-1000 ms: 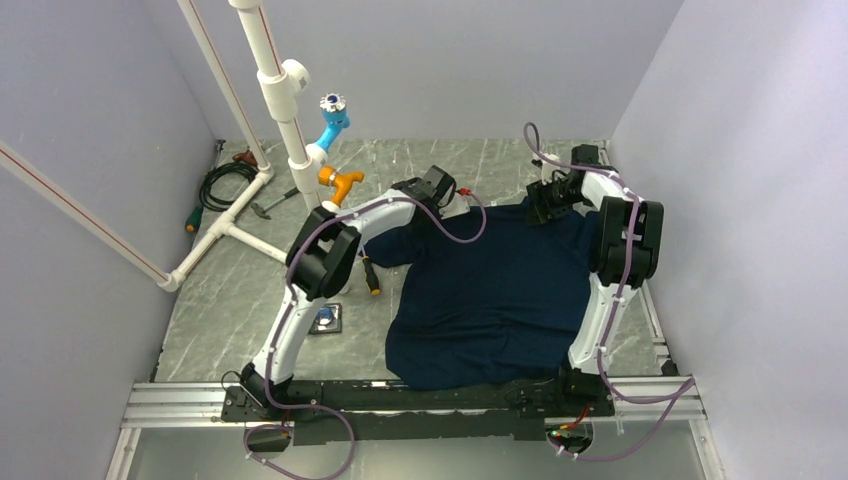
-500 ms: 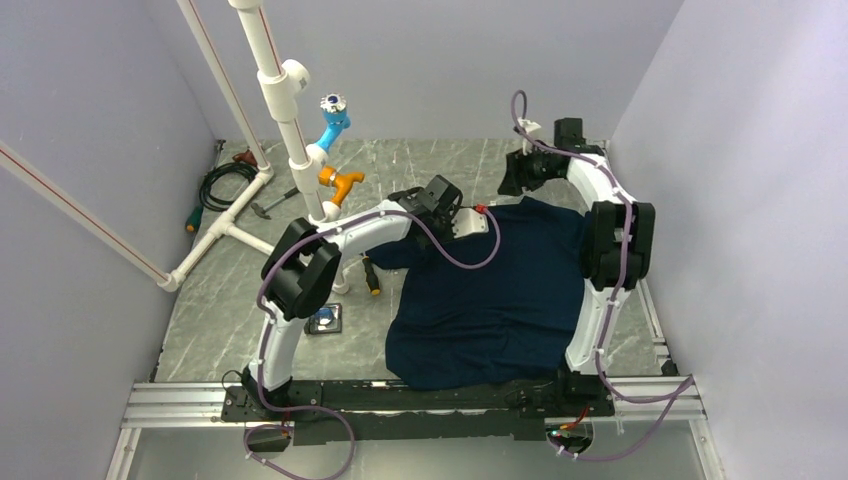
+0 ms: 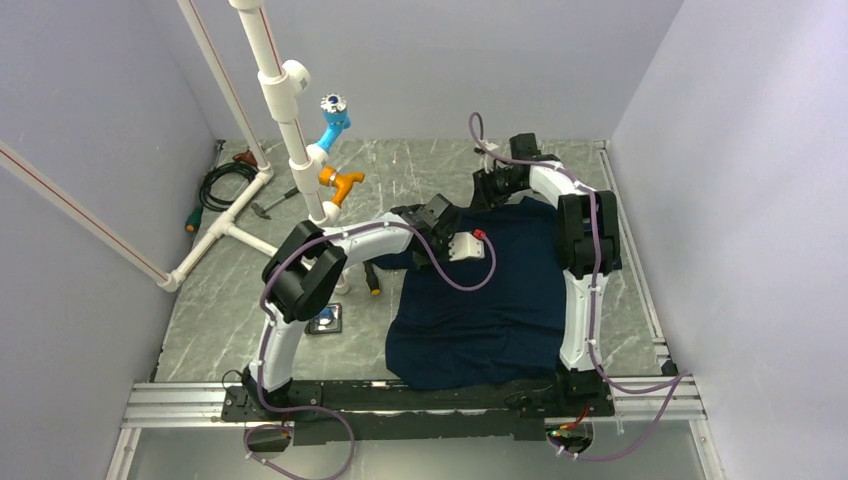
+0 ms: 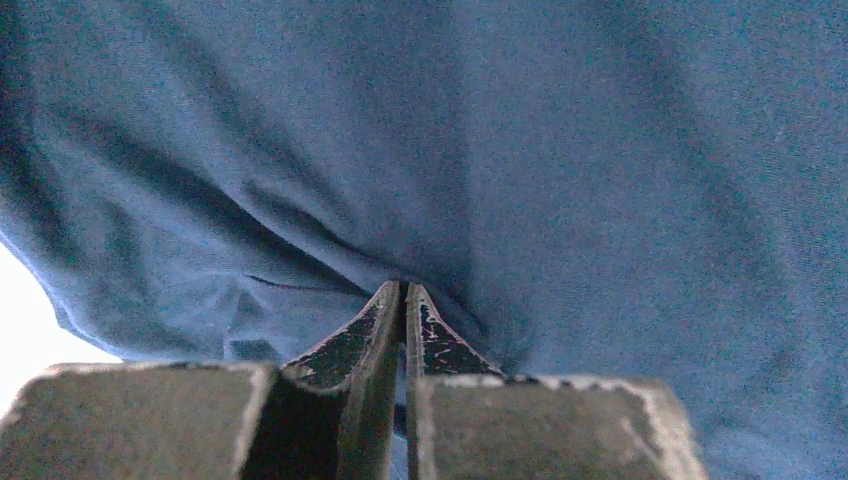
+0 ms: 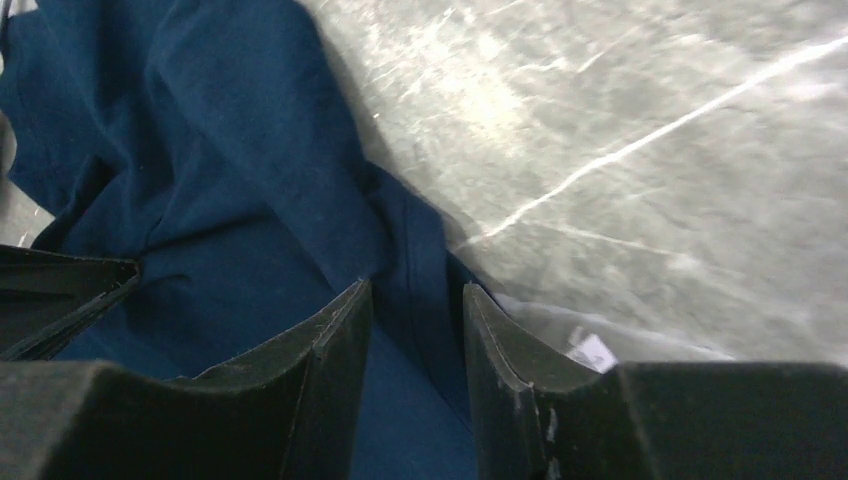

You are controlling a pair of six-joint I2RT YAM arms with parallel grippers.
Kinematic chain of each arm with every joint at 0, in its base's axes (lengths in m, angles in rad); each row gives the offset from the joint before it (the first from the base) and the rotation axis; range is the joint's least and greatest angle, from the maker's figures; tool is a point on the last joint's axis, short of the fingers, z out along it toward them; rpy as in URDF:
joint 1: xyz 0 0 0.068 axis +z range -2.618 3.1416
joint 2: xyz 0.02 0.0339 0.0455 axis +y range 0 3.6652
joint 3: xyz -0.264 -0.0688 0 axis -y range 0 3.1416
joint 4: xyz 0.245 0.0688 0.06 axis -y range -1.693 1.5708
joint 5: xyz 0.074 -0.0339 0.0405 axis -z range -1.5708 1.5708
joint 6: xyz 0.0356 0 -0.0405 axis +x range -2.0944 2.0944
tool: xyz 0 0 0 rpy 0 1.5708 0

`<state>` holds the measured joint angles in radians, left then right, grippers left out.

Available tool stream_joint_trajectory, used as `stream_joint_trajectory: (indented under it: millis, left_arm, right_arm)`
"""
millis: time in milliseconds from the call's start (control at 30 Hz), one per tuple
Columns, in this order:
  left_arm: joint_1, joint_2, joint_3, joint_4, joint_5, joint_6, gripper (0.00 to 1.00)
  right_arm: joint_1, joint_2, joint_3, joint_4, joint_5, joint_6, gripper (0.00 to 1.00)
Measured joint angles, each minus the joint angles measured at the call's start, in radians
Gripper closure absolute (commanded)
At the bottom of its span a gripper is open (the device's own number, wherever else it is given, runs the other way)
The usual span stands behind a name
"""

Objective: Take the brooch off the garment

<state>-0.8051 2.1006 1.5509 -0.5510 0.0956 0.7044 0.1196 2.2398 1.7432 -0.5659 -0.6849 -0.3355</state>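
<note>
The garment, a dark navy T-shirt, lies spread on the marble table in front of the right arm. My left gripper is over the shirt's upper left part. In the left wrist view its jaws are closed and the cloth puckers at their tips. My right gripper is at the shirt's far edge. In the right wrist view it is open with a hem fold of the shirt between the fingers. No brooch shows on the visible cloth.
A small blue-grey round thing on a dark square lies left of the shirt; I cannot tell whether it is the brooch. White pipes with a light-blue fitting and an orange tap stand at the back left. A cable coil lies beyond.
My right gripper has swung left along the shirt's far edge, from the far right corner to its middle. My left gripper has moved right and nearer, onto the shirt.
</note>
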Motion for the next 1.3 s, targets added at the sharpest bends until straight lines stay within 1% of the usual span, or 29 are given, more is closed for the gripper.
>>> stream_joint_trajectory:
  millis: [67, 133, 267, 333, 467, 700, 867, 933, 1000, 1100, 1200, 1300]
  left_arm:
    - [-0.005, -0.01, -0.022, 0.016, 0.0, 0.01, 0.88]
    - [-0.007, -0.023, -0.042, 0.025, 0.005, 0.014, 0.83]
    - [-0.009, -0.051, -0.073, 0.025, 0.031, 0.009, 0.63]
    - [-0.011, -0.069, -0.085, 0.012, 0.051, 0.0, 0.56]
    - [-0.017, -0.117, -0.089, -0.024, 0.103, -0.037, 0.48]
    - [-0.032, -0.195, -0.041, -0.053, 0.126, -0.093, 0.47]
    - [-0.035, -0.217, -0.026, -0.058, 0.124, -0.112, 0.48]
    - [-0.035, -0.218, -0.026, -0.06, 0.122, -0.117, 0.48]
    - [-0.035, -0.219, -0.026, -0.06, 0.117, -0.119, 0.48]
    - [-0.035, -0.221, -0.026, -0.059, 0.113, -0.121, 0.48]
    - [-0.035, -0.221, -0.027, -0.058, 0.101, -0.122, 0.48]
    - [-0.034, -0.221, -0.027, -0.058, 0.087, -0.125, 0.48]
  right_arm:
    - [0.015, -0.002, -0.019, 0.0, 0.001, -0.007, 0.63]
    - [0.029, -0.002, -0.047, -0.002, 0.008, -0.013, 0.63]
    - [0.048, -0.002, -0.061, -0.009, 0.032, -0.024, 0.63]
    - [0.053, 0.004, -0.046, -0.024, 0.049, -0.023, 0.62]
    - [0.055, 0.043, 0.028, -0.058, 0.072, 0.001, 0.56]
    - [0.056, 0.092, 0.119, -0.03, 0.145, 0.086, 0.54]
    - [0.053, 0.214, 0.327, -0.048, 0.19, 0.128, 0.54]
    - [0.053, 0.247, 0.384, -0.05, 0.206, 0.138, 0.54]
    - [0.053, 0.266, 0.42, -0.055, 0.223, 0.145, 0.52]
    - [0.053, 0.287, 0.46, -0.056, 0.236, 0.153, 0.43]
    - [0.053, 0.29, 0.465, -0.044, 0.241, 0.161, 0.4]
    - [0.054, 0.293, 0.468, -0.017, 0.264, 0.162, 0.39]
